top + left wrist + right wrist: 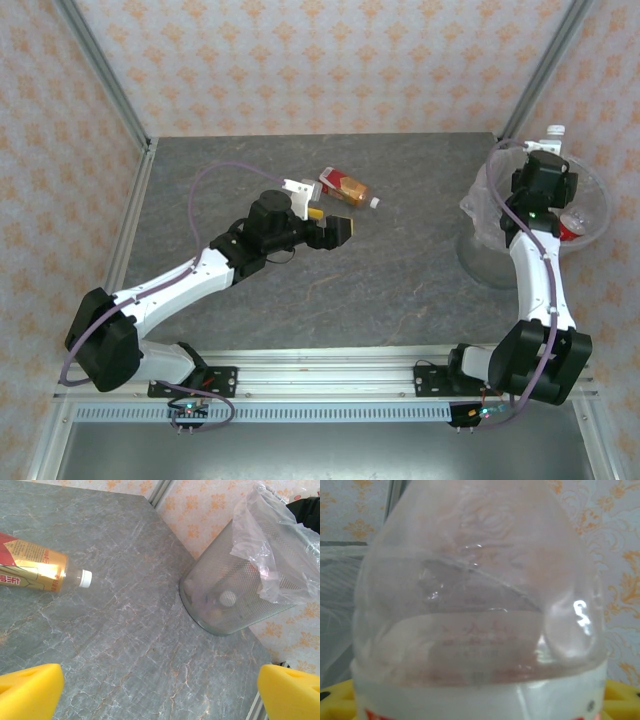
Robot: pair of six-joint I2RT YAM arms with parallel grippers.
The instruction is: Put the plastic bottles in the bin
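Observation:
A see-through bottle with a copper-brown label [348, 188] and a white cap lies on its side on the table. In the left wrist view this bottle [35, 570] is at the far left. My left gripper [335, 232] hovers just below it, open, its yellow fingertips [30, 690] wide apart with nothing between them. The bin [481, 255] stands at the right, a mesh basket [235, 600] with a clear liner and several bottles inside. My right gripper [548, 158] is above the bin, letting go of a clear bottle [480, 605] with a white cap [555, 131].
The grey marbled table [400, 270] stretches between the lying bottle and the bin. Metal frame posts [105, 75] and patterned walls close in the back and sides. A rail [320, 380] runs along the near edge by the arm bases.

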